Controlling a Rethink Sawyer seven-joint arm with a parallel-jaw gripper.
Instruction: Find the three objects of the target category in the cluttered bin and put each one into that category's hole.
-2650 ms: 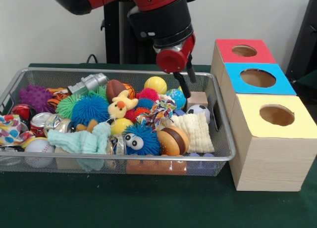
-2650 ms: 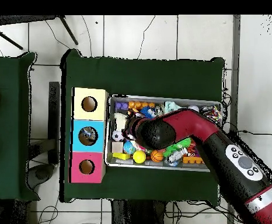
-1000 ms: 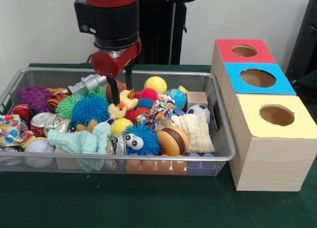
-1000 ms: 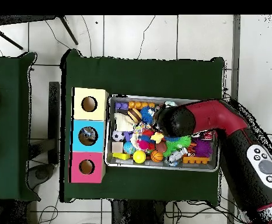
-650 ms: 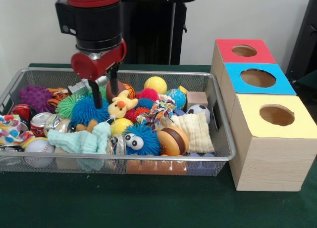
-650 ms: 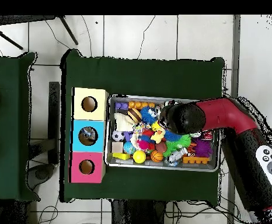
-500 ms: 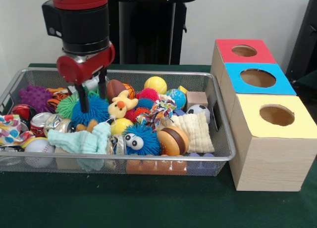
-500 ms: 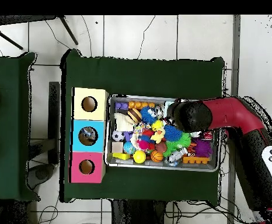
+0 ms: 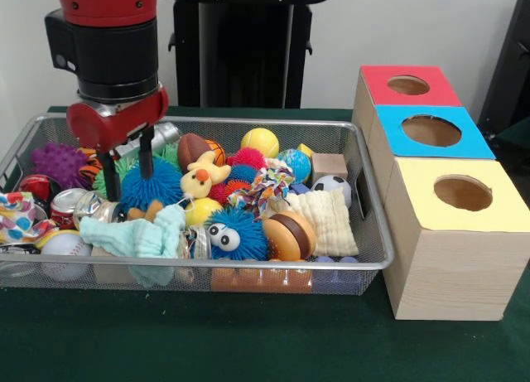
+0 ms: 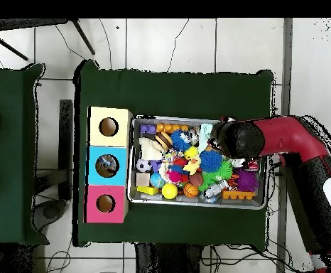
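Observation:
My gripper hangs open over the left part of the wire bin, its two black fingers straddling the edge of a blue spiky ball and a green spiky ball. Nothing is held. Around it lie a purple spiky ball, a yellow duck, a brown football, a yellow ball, a soccer ball and a baseball. In the overhead view the red arm covers the gripper above the bin.
Three wooden boxes with round holes stand right of the bin: red top, blue top, yellow top. The bin also holds a burger toy, a cream cloth, a mint cloth and crushed cans.
The arm has swept from the bin's right end, near the boxes, across to its left part. The gripper stayed open and empty, and the toys have not moved.

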